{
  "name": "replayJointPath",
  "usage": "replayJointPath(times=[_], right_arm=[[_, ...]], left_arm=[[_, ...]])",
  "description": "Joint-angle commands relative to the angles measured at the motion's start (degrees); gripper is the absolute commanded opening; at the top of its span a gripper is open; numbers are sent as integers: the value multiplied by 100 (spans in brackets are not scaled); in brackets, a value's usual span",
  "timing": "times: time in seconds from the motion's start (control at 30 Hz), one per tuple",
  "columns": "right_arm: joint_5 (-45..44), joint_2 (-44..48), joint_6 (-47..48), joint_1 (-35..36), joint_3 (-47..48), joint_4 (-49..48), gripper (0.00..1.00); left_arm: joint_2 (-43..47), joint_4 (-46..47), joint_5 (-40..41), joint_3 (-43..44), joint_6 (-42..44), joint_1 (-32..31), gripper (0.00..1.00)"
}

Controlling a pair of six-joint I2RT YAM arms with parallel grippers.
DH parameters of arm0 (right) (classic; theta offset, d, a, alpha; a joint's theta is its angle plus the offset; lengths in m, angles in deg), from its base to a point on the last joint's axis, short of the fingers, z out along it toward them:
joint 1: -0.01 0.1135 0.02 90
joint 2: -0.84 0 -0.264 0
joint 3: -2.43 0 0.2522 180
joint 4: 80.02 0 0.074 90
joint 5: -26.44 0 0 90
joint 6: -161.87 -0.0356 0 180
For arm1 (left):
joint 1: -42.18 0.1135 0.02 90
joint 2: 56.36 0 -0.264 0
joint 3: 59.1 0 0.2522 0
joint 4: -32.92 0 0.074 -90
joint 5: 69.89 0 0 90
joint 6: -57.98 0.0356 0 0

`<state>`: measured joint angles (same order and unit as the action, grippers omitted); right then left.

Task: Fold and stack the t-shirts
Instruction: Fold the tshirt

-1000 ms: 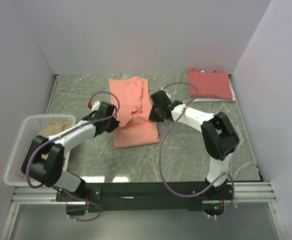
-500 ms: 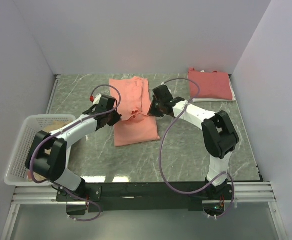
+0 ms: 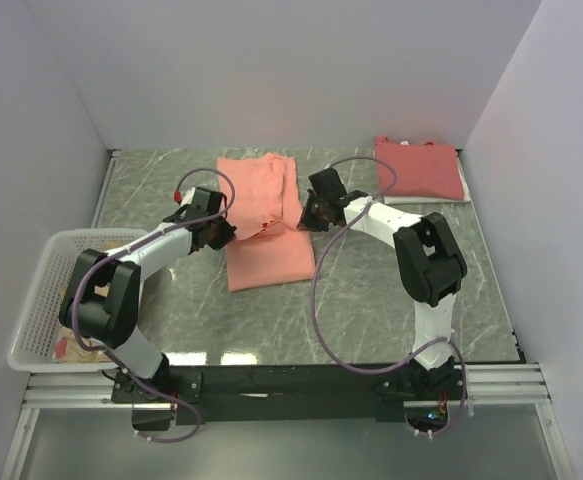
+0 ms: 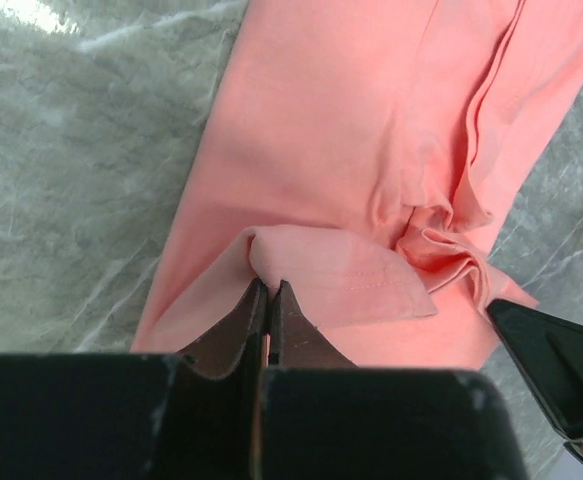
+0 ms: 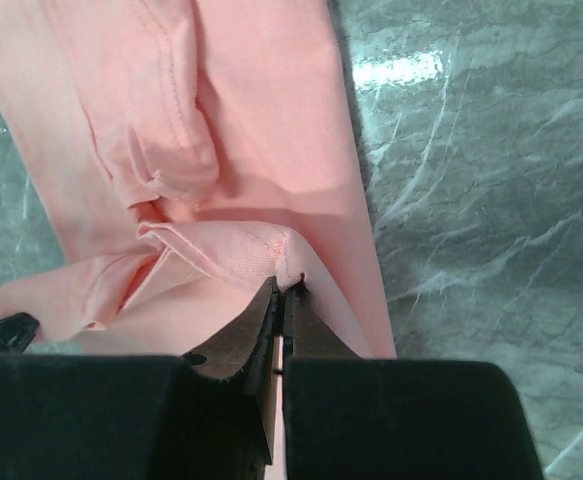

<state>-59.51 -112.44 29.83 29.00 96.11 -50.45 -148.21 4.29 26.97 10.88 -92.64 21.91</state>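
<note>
Up close, left hand and right hand pinch salmon t-shirt; overhead unclear.

Left gripper: jaws pinched together on a fold of the salmon-orange t-shirt.
The pinched hem edge stands up just ahead of the jaws. Beyond them the shirt lies flat on the grey marbled desk, and it bunches into creases to their right.

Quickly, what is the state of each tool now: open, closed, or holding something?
Left tool: closed, pinching a fold of the salmon-orange t-shirt.
Right tool: closed, pinching the same shirt's other side.
</note>
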Motion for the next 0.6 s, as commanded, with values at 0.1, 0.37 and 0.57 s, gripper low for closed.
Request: replayJointPath(times=[0.1, 0.37, 0.57], right_arm=[[148, 33, 143, -157, 305, -228, 2], [122, 331, 310, -297, 411, -70, 53], [-202, 824, 512, -123, 182, -44, 54]], left_arm=[[-25, 477, -281, 230, 235, 181, 5], [281, 160, -351, 249, 252, 392, 64], [739, 160, -395, 108, 270, 261, 53]])
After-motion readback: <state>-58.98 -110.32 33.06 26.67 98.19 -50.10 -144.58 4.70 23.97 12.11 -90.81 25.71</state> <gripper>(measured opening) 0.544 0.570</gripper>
